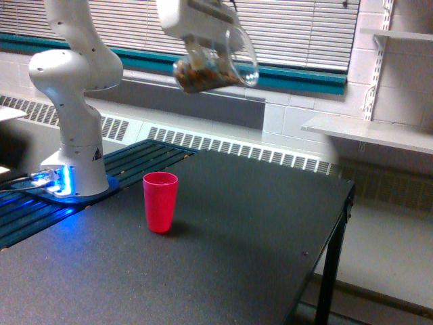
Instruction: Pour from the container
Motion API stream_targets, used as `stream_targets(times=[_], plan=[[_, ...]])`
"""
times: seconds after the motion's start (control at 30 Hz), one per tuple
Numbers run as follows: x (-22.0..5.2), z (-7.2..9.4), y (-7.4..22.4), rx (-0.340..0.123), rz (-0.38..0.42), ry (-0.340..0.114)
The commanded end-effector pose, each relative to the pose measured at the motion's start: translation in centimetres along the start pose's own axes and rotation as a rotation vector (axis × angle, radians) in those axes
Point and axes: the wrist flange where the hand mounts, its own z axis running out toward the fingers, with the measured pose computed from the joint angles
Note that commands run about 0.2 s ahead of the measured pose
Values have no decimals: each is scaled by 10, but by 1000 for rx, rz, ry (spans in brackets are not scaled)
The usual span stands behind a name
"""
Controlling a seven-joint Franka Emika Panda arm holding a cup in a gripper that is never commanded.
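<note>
While the red cup (160, 201) stands upright on the black table (257, 223), the exterior view, the only one here, shows the gripper (203, 42) high above the tabletop, near the top edge of the picture, clenched on the container (216, 66). That container is a clear cup with a flared rim, and brown nuts lie heaped in its lower part. Its long axis is tipped well off upright, lying closer to level than to vertical, with the mouth facing the exterior view's right and the base toward the exterior view's left. The red cup lies below the held container and toward the exterior view's left of it, so the mouth points away from the cup, not toward it. How far the two are apart in depth cannot be told from this single view. Judging by this, the coming move turns on bringing the rim over the red cup's opening and turning the mouth downward toward it; as things stand, nuts tipped out would likely fall on bare table on the exterior view's right of the cup. No nuts are seen falling. The arm's white base (74, 159) stands at the table's far left corner, well apart from the red cup.
</note>
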Motion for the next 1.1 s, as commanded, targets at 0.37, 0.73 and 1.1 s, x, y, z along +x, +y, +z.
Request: stream_targets(times=[0.37,0.73,1.1], plan=[[0,-19,16,-7,-125,7],[-36,-8,32,-9,-119,-28],[-92,-9,60,-51,-93,-76]])
